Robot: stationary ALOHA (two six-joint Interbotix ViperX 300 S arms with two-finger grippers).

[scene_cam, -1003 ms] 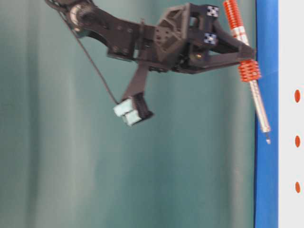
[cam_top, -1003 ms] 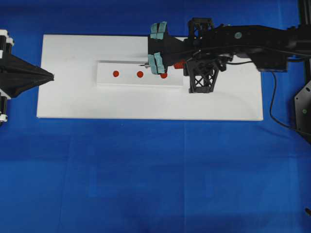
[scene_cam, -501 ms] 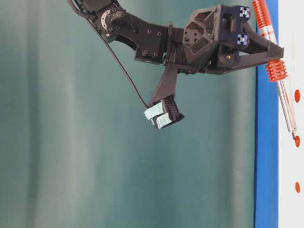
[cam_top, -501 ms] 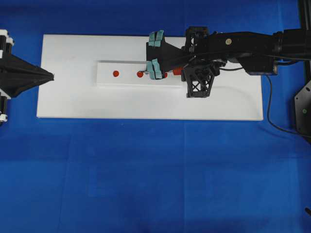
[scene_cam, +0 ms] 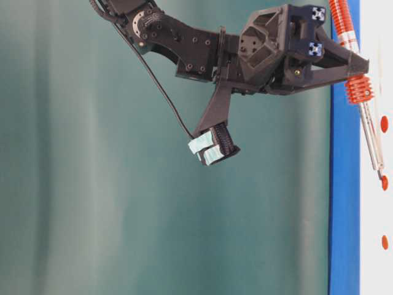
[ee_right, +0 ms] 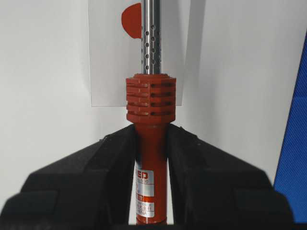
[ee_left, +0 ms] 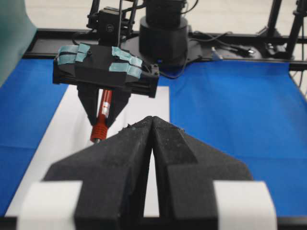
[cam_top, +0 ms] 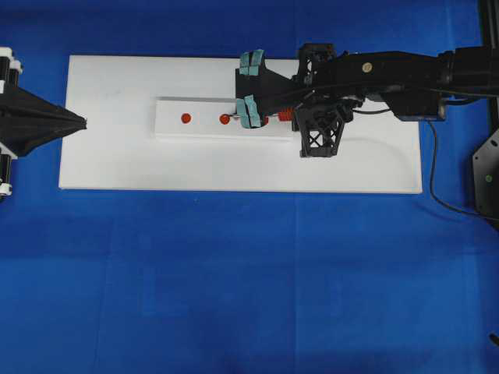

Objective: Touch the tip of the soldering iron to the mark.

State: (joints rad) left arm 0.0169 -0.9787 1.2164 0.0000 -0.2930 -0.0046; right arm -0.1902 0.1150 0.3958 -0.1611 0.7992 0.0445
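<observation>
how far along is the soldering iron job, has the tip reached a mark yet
Done: the right tool grips the soldering iron by its red handle. In hand: in the table-level view the tip sits at the middle red mark, apparently touching. Left: little, perhaps confirming contact. The left tool waits shut at the board's edge.

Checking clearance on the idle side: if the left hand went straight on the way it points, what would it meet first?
The left hand, shut, points along the white board toward the right hand holding the soldering iron. That would likely come first, though depth is unclear.
</observation>
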